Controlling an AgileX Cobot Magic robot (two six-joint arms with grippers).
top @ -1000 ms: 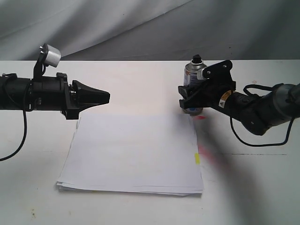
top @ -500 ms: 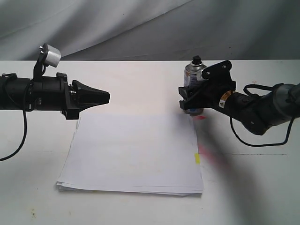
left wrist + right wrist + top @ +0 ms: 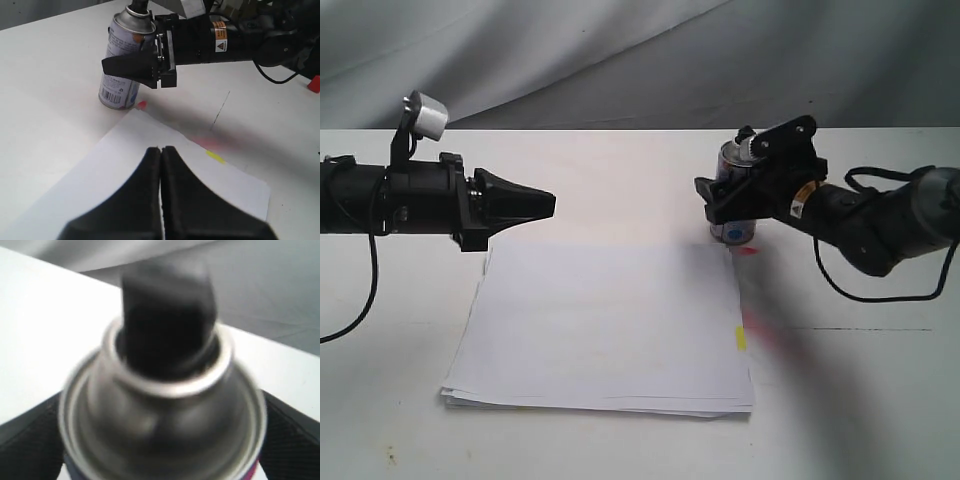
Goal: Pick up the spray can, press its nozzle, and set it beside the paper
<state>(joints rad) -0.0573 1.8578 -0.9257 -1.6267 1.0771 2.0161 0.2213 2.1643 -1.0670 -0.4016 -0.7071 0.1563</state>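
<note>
— Spray can [image 3: 732,160]: where?
— On the white counter [image 3: 620,170], just past the far right corner of the paper [image 3: 605,320], on the side whose edge bears the yellow tab [image 3: 741,338]. Leans a little in the exterior view. Loosely straddled at mid-body by the right claw [image 3: 720,205].
— Base touching the counter?
— Cannot tell from outside. Looks seated in the left wrist view, beside a small red mark [image 3: 142,105]; only there shows the label's barcode [image 3: 112,93].
— Nozzle [image 3: 745,133]?
— Barely a black speck outside. Fills the right wrist view, blurred, above the silver dome, with dark fingers [image 3: 290,440] at both flanks.
— Left claw [image 3: 548,207]?
— Pressed together, holding nothing. Hangs near the paper's far edge, well apart from the can.
</note>
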